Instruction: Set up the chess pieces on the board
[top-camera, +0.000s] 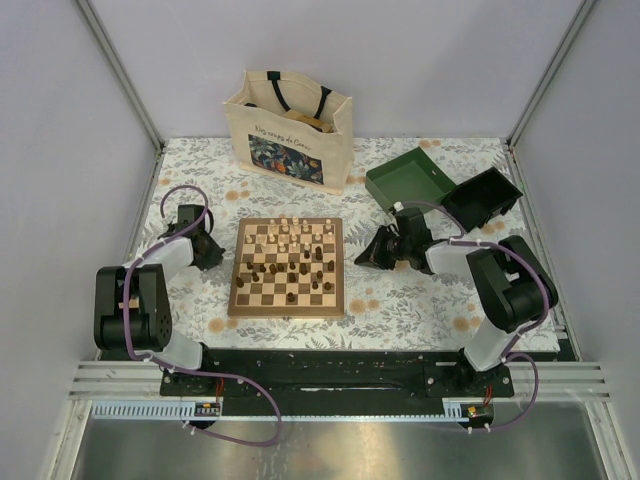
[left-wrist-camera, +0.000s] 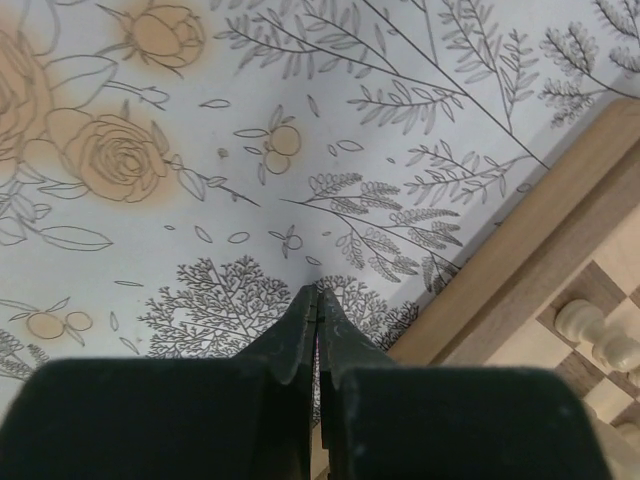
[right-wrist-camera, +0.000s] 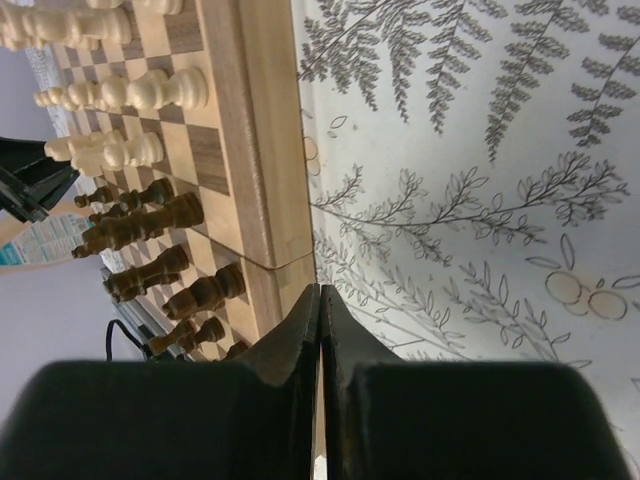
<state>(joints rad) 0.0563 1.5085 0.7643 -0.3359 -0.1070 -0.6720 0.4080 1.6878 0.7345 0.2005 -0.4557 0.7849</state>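
Observation:
The board (top-camera: 286, 312) lies in the middle of the floral cloth, with pale and dark chess pieces (top-camera: 292, 250) scattered over its squares. My left gripper (top-camera: 214, 255) rests low beside the board's left edge, shut and empty. In the left wrist view its fingertips (left-wrist-camera: 318, 292) meet over the cloth, with the board's border (left-wrist-camera: 540, 240) and a pale piece (left-wrist-camera: 590, 325) to the right. My right gripper (top-camera: 362, 258) sits just off the board's right edge, also shut and empty. The right wrist view shows its tips (right-wrist-camera: 319, 290) by the border (right-wrist-camera: 255, 150), with pale pieces (right-wrist-camera: 150, 92) and dark pieces (right-wrist-camera: 150, 215) beyond.
A cream tote bag (top-camera: 290, 130) stands behind the board. An open green box (top-camera: 410, 178) and a black box (top-camera: 485, 198) lie at the back right, close to the right arm. Walls and metal posts enclose the table.

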